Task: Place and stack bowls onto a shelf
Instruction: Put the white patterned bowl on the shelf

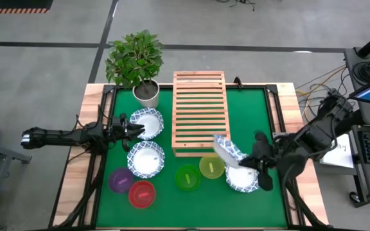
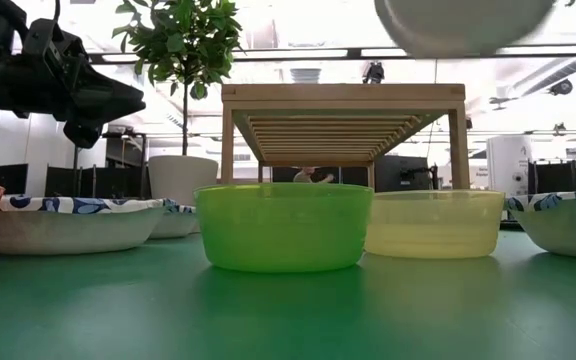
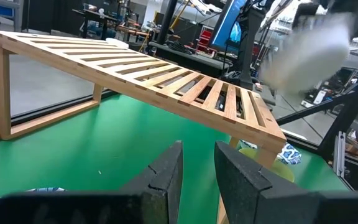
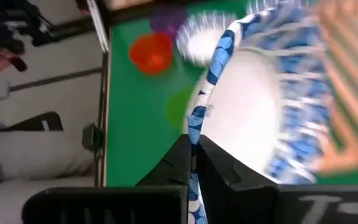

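Over the green mat's left edge the left gripper point(image 1: 135, 130) hovers at the blue-patterned rim of the rear white bowl point(image 1: 149, 122), its fingers point(image 3: 166, 180) slightly parted and grasping nothing, with a second white patterned bowl point(image 1: 146, 159) just in front and the purple point(image 1: 121, 179) and red point(image 1: 142, 194) plastic bowls near the front left corner. The light-wood slatted shelf point(image 1: 200, 112) stands mid-mat toward the rear edge, the green bowl point(image 1: 187, 177) and yellow bowl point(image 1: 211, 167) before it. Toward the front right, the right gripper point(image 1: 235, 158) is clenched on the rim of a tilted, lifted white blue-rimmed bowl point(image 4: 253, 106), above another white patterned bowl point(image 1: 243, 179)
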Controlling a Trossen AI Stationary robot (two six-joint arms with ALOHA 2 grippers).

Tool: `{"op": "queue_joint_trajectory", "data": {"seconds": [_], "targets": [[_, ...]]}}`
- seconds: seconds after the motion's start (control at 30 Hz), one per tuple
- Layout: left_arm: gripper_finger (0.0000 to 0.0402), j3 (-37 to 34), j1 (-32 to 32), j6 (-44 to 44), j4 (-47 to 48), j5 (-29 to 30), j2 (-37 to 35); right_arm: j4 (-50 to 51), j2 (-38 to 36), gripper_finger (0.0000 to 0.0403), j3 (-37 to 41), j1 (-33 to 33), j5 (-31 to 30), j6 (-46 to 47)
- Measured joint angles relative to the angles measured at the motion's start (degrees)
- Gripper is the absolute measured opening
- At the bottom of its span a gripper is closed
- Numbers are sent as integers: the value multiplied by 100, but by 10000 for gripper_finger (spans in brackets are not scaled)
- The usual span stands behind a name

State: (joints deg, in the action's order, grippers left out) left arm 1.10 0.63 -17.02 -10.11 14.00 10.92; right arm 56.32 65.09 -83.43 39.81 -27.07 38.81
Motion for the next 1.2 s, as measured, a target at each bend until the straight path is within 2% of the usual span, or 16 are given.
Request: {"op": "queue_joint_trajectory", "data": {"seconds": [0.1,0.23,0.43,0.6,0.8,0.93,1.2], "targets": [[76,0,0,19,0,1,4,-215,93,8,-229,-137,-61,-853],[76,0,-1,101,0,2,4,-223,229,8,-362,-495,-523,-1903],[76,0,-1,105,0,0,4,-280,486,8,-361,-1659,-1219,-3328],[76,0,-1,105,2,2,9,-552,835,8,-362,-3024,-1175,-4355],[76,0,-1,107,4,0,9,-611,1402,8,-361,-4388,-595,-5032],[76,0,-1,107,6,2,9,-613,1774,8,-357,-4800,-530,-5266],[76,0,-1,107,48,0,11,-985,2306,9,-357,-4941,-333,-5789]]}}
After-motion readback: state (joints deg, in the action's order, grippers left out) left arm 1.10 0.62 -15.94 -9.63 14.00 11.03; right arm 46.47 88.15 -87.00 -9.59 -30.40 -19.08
